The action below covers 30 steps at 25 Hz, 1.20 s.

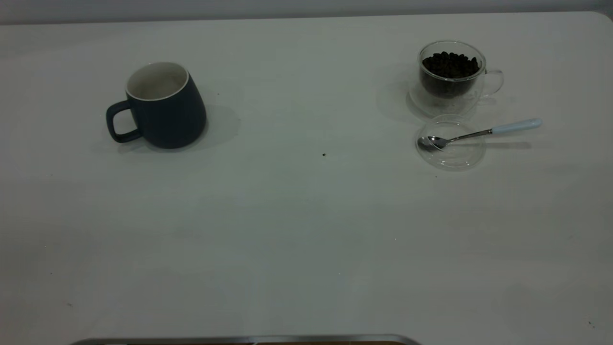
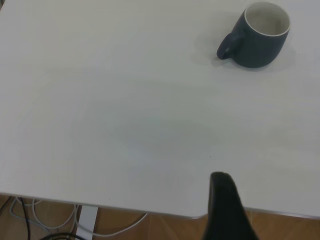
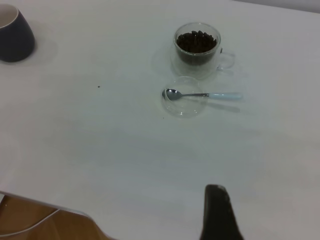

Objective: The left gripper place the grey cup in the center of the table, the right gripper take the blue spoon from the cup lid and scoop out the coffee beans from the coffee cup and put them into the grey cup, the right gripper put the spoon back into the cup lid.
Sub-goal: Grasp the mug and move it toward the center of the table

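White table (image 1: 297,239) | clear glass cup lid (image 1: 450,142) holding blue-handled metal spoon (image 1: 479,133) by its bowl | dark grey mug (image 1: 160,106) shown upright, far left | glass coffee cup (image 1: 453,76) of dark beans (image 1: 450,63) behind lid | finger states of both grippers cannot be told

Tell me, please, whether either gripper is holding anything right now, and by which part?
Nothing is held: the grey cup stands alone, and the blue spoon rests in the cup lid, no gripper near.

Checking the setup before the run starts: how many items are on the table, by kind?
Cups: 2, the grey cup and the glass coffee cup
Lids: 1, the lid
Spoons: 1, the spoon
Bean heaps: 1, the beans
Total: 5
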Motion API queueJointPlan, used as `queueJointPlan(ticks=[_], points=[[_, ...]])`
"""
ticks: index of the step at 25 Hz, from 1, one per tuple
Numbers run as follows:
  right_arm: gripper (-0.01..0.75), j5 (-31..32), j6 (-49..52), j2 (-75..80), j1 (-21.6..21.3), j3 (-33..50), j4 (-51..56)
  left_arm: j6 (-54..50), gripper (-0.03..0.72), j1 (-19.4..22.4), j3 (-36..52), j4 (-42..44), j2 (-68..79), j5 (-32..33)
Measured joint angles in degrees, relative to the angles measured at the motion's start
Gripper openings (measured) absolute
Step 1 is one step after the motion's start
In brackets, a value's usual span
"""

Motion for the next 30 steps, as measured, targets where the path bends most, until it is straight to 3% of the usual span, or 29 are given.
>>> queueJointPlan(ticks=[21, 30], points=[[0.523, 0.0, 0.0, 0.0, 0.0, 0.0, 0.0, 1.9, 0.514, -0.2, -0.1, 1.7, 0.9, 0.0], [0.523, 0.0, 0.0, 0.0, 0.0, 0.0, 0.0, 11.1, 0.514, -0.3, -5.0, 4.2, 25.9, -10.1]])
